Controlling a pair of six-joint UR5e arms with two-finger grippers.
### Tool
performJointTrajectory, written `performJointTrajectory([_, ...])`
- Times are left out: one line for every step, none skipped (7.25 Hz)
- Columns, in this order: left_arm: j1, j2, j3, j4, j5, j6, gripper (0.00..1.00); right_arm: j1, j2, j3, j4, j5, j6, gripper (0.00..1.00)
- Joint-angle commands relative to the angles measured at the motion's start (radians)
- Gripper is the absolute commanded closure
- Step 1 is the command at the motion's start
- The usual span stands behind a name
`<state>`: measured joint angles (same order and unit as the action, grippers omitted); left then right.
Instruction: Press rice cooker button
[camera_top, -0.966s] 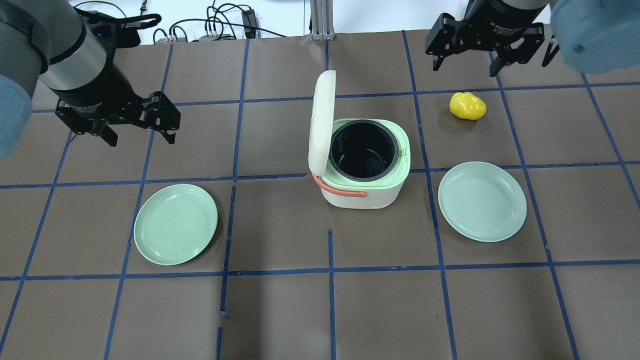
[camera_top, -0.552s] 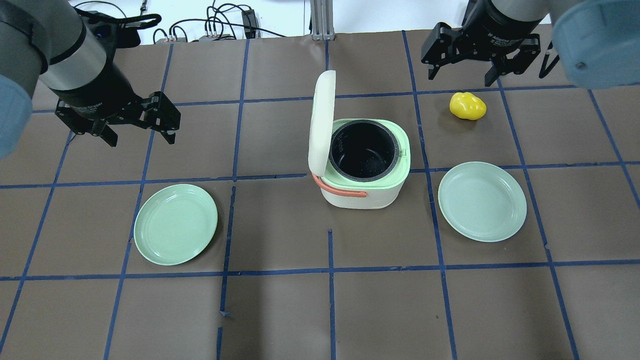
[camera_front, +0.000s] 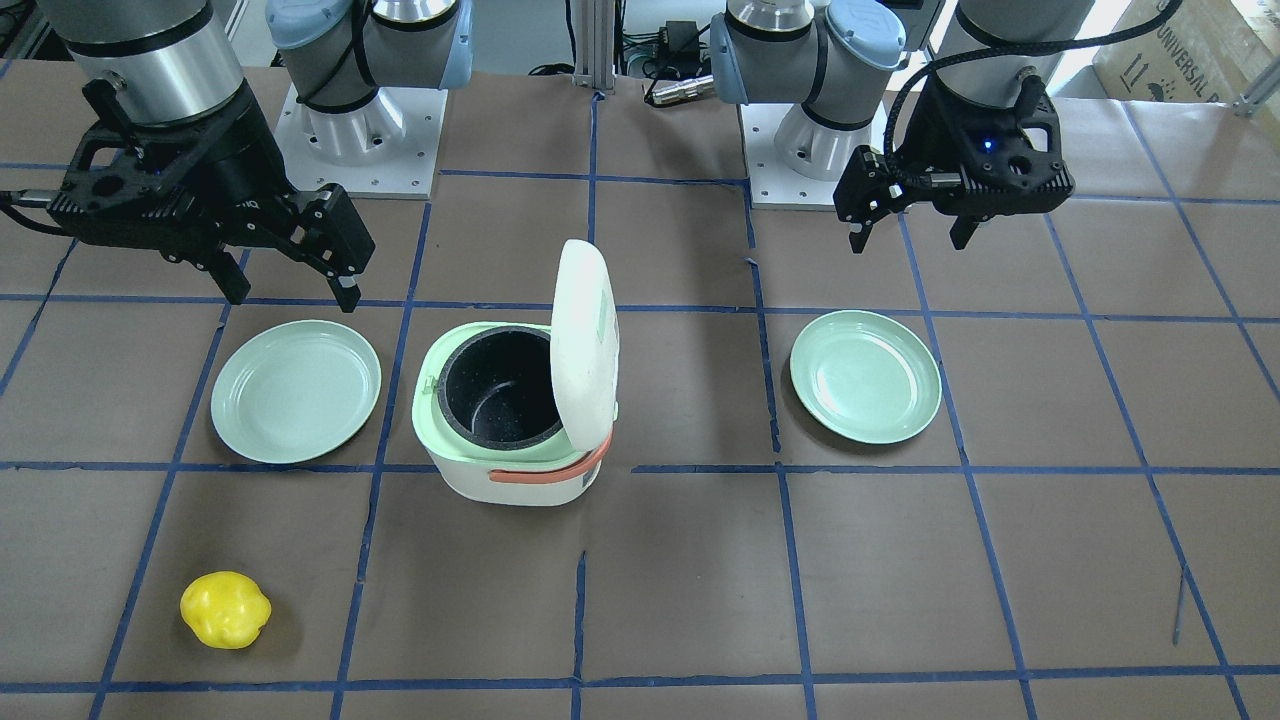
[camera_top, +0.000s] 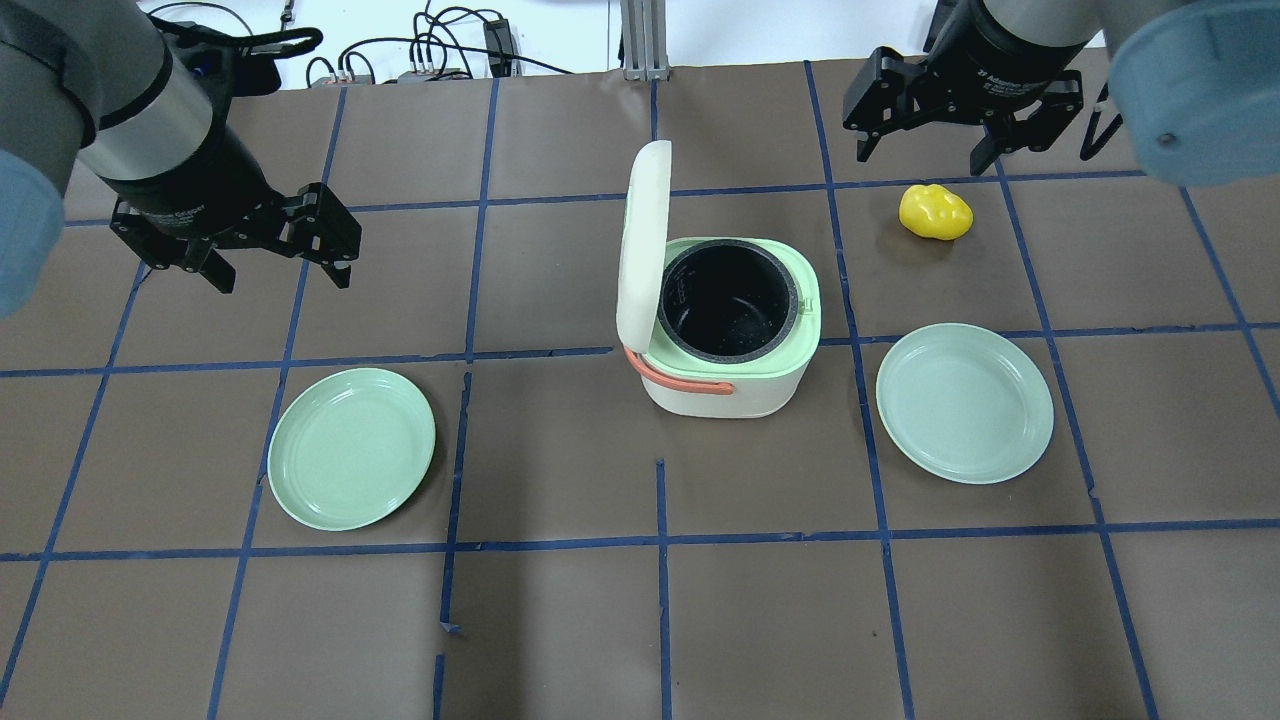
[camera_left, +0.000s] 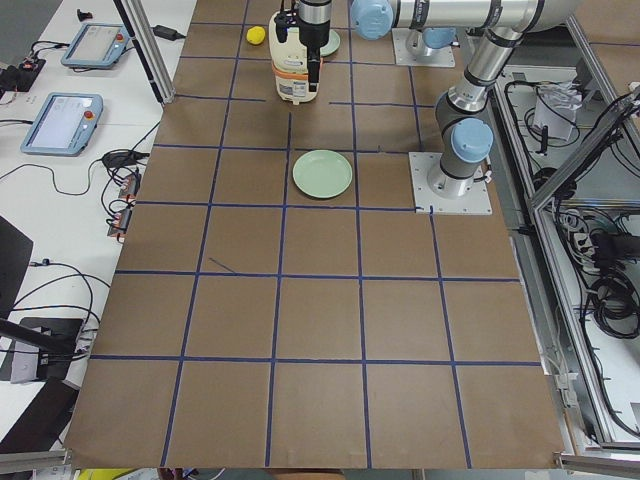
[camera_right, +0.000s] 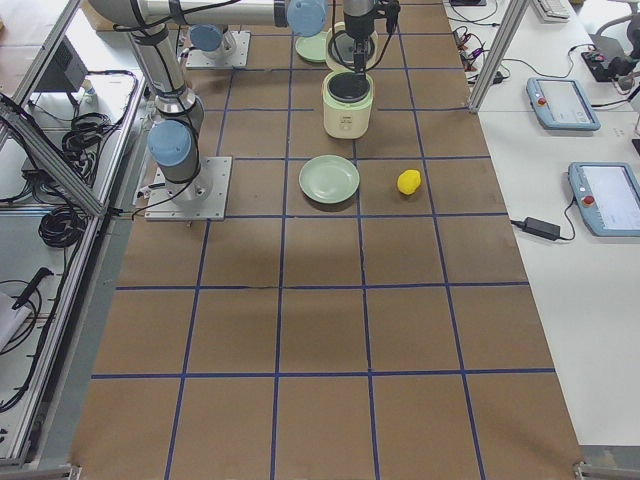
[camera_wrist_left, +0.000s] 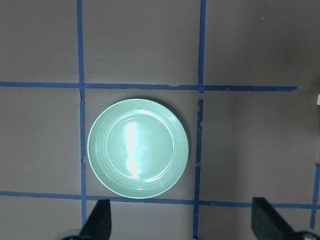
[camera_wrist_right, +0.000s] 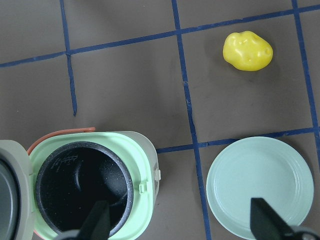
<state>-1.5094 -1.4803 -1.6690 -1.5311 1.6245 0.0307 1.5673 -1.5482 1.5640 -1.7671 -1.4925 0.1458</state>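
Rice cooker (camera_top: 725, 330) at tabletop (camera_top: 560, 620) centre, lid raised upright, pot exposed. Right pincer (camera_top: 925, 150) spread, aloft beyond cooker's right side, well apart. Left pincer (camera_top: 280, 265) spread, well apart on cooker's left.

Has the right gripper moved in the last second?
Yes, slightly. The right gripper has edged toward the yellow object, down and a little left in the overhead view.
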Motion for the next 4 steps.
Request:
performJointTrajectory([0.0, 0.0, 0.0, 0.0, 0.0, 0.0, 0.0, 0.0, 0.005, 0.005, 0.0, 0.003, 0.0, 0.0])
performJointTrajectory([0.0, 0.0, 0.0, 0.0, 0.0, 0.0, 0.0, 0.0, 0.005, 0.008, -0.005, 0.002, 0.001, 0.0])
performJointTrajectory([0.0, 0.0, 0.0, 0.0, 0.0, 0.0, 0.0, 0.0, 0.005, 0.008, -0.005, 0.002, 0.0, 0.0])
performJointTrajectory([0.0, 0.0, 0.0, 0.0, 0.0, 0.0, 0.0, 0.0, 0.005, 0.007, -0.005, 0.002, 0.0, 0.0])
